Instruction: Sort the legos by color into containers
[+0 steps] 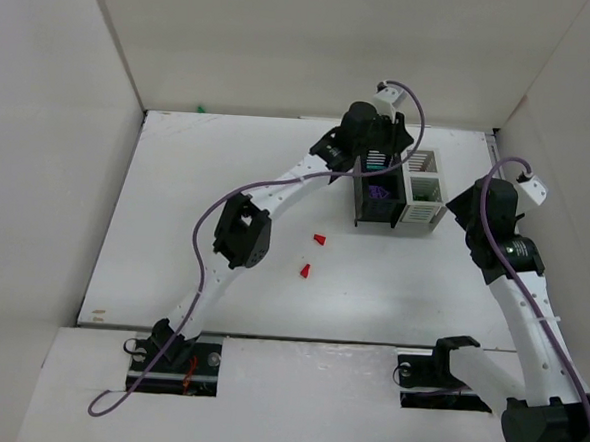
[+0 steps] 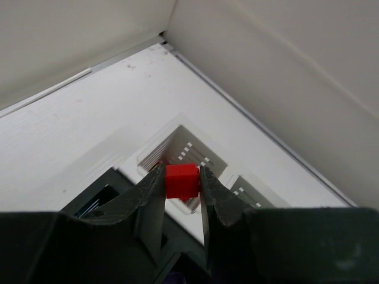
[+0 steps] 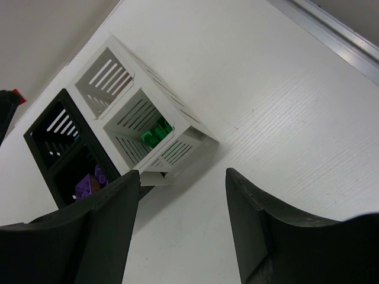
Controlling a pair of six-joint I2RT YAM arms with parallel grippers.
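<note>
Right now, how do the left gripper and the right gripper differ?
The left gripper is shut on a red lego; the right gripper stands open and empty. The left gripper hangs over the containers; the right gripper is off to the side of the white container, over the table. Both are close to the containers.

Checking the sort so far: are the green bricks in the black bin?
No, the green bricks lie in the white bin; the black bin holds purple bricks.
</note>
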